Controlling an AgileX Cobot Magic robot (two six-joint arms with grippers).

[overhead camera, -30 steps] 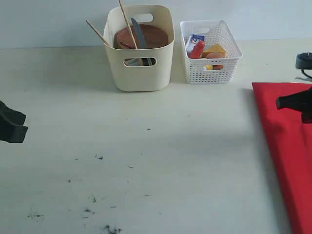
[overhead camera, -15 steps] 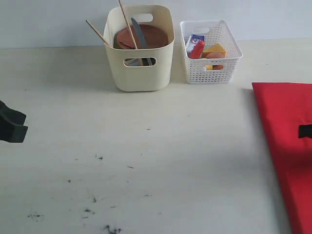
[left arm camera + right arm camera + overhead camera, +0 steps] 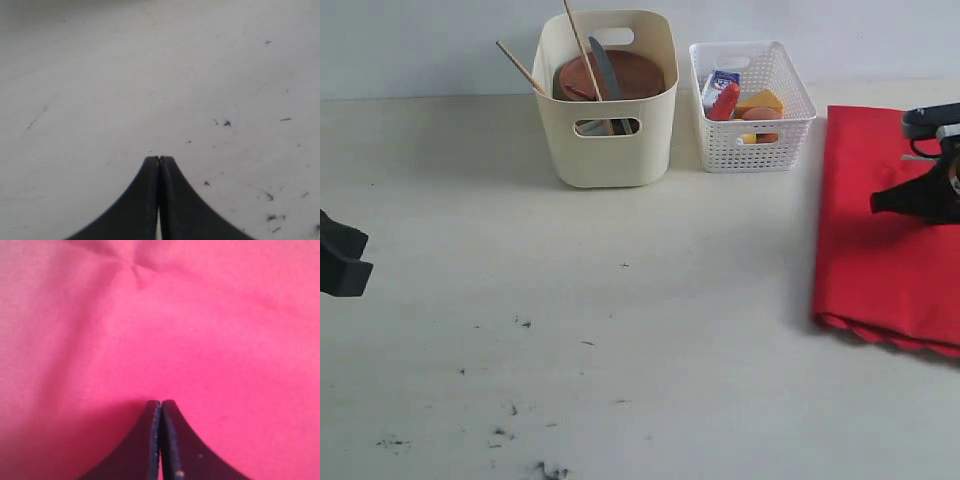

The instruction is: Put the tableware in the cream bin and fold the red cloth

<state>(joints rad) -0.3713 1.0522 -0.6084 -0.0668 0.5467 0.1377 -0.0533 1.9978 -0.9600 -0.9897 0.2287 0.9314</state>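
The cream bin (image 3: 610, 150) stands at the back and holds the brown plate (image 3: 630, 72), the steel knife (image 3: 604, 65) and the two chopsticks (image 3: 578, 40), which lean out over its rim. Something grey shows through its handle hole; the cup, bowl and spoon cannot be made out. The red cloth (image 3: 865, 250) (image 3: 200, 315) lies flat at the right, its scalloped edge nearest the front. My right gripper (image 3: 876, 205) (image 3: 160, 402) hangs shut over the cloth with nothing between its fingers. My left gripper (image 3: 350, 262) (image 3: 159, 159) is shut over bare table at the far left.
A white lattice basket (image 3: 752, 145) beside the bin holds a blue-and-white carton (image 3: 720, 80), a cheese wedge (image 3: 762, 100) and other food. Dark smudges (image 3: 510, 430) mark the pale table near the front. The cloth runs past the right edge of the exterior view.
The cloth was a long strip reaching the front edge; it now lies shorter and wider, scalloped edge showing. My right gripper moved almost out of view, then came back over it. The left arm stayed.
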